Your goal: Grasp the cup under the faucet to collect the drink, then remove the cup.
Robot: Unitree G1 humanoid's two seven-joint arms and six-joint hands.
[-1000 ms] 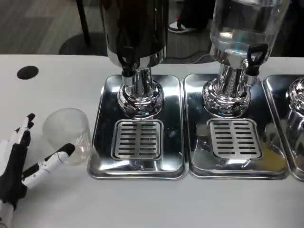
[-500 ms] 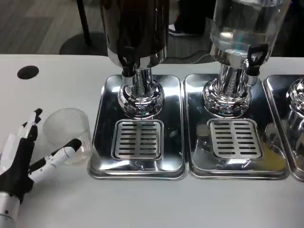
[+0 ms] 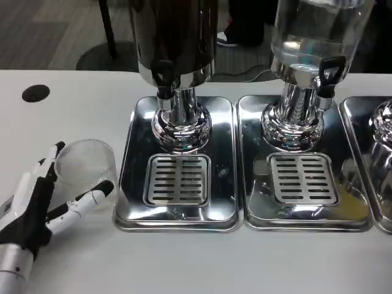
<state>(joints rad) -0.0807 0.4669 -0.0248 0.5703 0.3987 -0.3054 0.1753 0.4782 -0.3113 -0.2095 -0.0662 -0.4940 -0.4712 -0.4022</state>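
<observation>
Your cup (image 3: 86,173) stands upright on the bench (image 3: 184,263), mouth up and long axis vertical, just left of the left tray (image 3: 131,184), not under any faucet. It is clear plastic and looks empty. Your left hand (image 3: 37,205) sits at its near left, released and holding nothing: fingers (image 3: 52,160) spread along the cup's left side, the thumb (image 3: 89,199) reaching across its near side, so the cup lies between them; you cannot tell whether they touch it. To the right, the dark dispenser (image 3: 174,43) stands on the left tray with its faucet (image 3: 163,76) above the slotted grate (image 3: 177,179). The tray's raised rim lies between cup and grate. Farther right, a clear dispenser (image 3: 318,30) stands on a second tray (image 3: 251,153). A black round hole (image 3: 35,93) marks the bench at far left.
</observation>
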